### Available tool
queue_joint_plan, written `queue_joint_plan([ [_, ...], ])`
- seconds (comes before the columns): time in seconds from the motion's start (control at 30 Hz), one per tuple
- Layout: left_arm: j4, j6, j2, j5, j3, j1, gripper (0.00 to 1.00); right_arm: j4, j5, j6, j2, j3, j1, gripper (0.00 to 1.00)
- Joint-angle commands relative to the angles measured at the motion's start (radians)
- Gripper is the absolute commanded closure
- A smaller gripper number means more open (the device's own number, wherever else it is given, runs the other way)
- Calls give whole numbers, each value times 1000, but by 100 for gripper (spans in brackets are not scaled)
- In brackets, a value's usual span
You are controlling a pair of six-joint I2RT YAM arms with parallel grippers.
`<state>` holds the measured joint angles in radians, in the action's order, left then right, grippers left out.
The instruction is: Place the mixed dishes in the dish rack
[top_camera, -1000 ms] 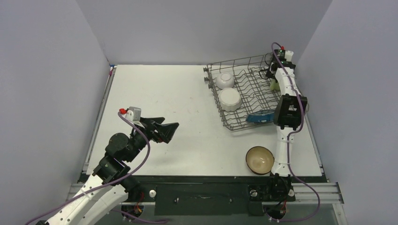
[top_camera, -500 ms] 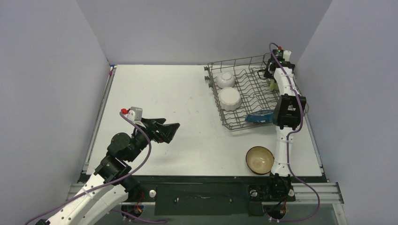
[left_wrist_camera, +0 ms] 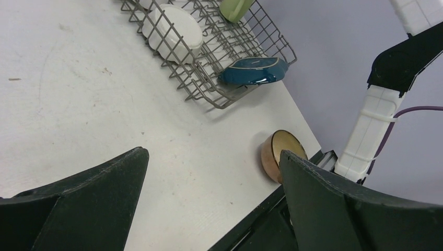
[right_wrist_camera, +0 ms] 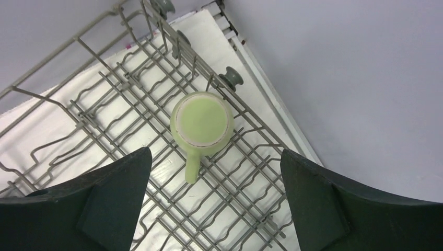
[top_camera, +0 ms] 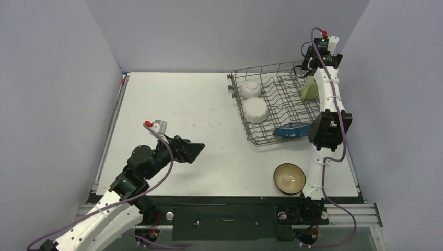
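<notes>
1. The table (top_camera: 183, 104) is a flat, matte white slab, scuffed in places.
2. The dish rack (top_camera: 282, 99), grey wire with rows of upright tines, sits at the far right of it.
3. The left gripper (left_wrist_camera: 213, 154) hangs over bare tabletop, its jaws spread wide with nothing between them.
4. The right gripper (right_wrist_camera: 215, 152) hangs above the rack's far right corner, jaws wide apart and gripping nothing.
5. The white scalloped bowl lies upside down among the tines on the rack's left side.
6. The dark blue leaf-shaped dish (top_camera: 290, 129) is glossy and stands at the near right corner, its long axis along the rack's near edge.
7. The brown bowl (top_camera: 289, 178), cream inside, stands on the table outside the rack, beside the right arm. The left wrist view shows its coppery outer wall.
8. The small white bowl (top_camera: 251, 89) sits at the far left of the rack.
9. The pale green mug (right_wrist_camera: 201, 123) stands below the right gripper. Only the right wrist view shows its round end facing up and its handle pointing down the frame.
</notes>
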<state>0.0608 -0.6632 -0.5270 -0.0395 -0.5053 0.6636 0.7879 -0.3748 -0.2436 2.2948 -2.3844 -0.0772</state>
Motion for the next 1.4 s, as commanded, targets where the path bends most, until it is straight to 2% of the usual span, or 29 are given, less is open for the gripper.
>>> queue_joint_plan([
  [0.0, 3, -34, -14, -43, -3, -2, 4, 35, -33, -21, -73, -1, 0, 11],
  [0.13, -39, -52, -60, -68, 5, 0, 4, 69, -25, -75, -140, 57, 6, 10],
  [0.3, -134, -57, -136, -40, 13, 58, 4, 76, -51, -158, -307, 300, 42, 10],
  [0.37, -160, -54, -183, 6, 8, 121, 4, 77, -83, -179, -403, 405, 78, 10],
  [0.53, -220, -19, -348, 200, -51, 381, 4, 81, -132, -236, -710, 665, 168, 10],
  [0.67, -269, -8, -516, 326, -133, 560, 3, 49, 29, -271, -964, 926, 174, 10],
  [0.8, -292, 0, -720, 438, -255, 695, 1, 59, 132, -300, -1197, 1085, 177, 10],
  [0.97, -194, 18, -1002, 653, -496, 813, 0, 99, 149, -344, -1453, 1170, 173, 10],
  [1.07, -46, 15, -1141, 752, -647, 834, 0, 137, 135, -359, -1530, 1174, 171, 10],
  [1.17, 43, 16, -1274, 811, -781, 839, 9, 187, 63, -360, -1595, 1159, 168, 10],
  [1.37, 51, 48, -1424, 797, -891, 835, 27, 203, -10, -385, -1715, 1179, 166, 10],
])
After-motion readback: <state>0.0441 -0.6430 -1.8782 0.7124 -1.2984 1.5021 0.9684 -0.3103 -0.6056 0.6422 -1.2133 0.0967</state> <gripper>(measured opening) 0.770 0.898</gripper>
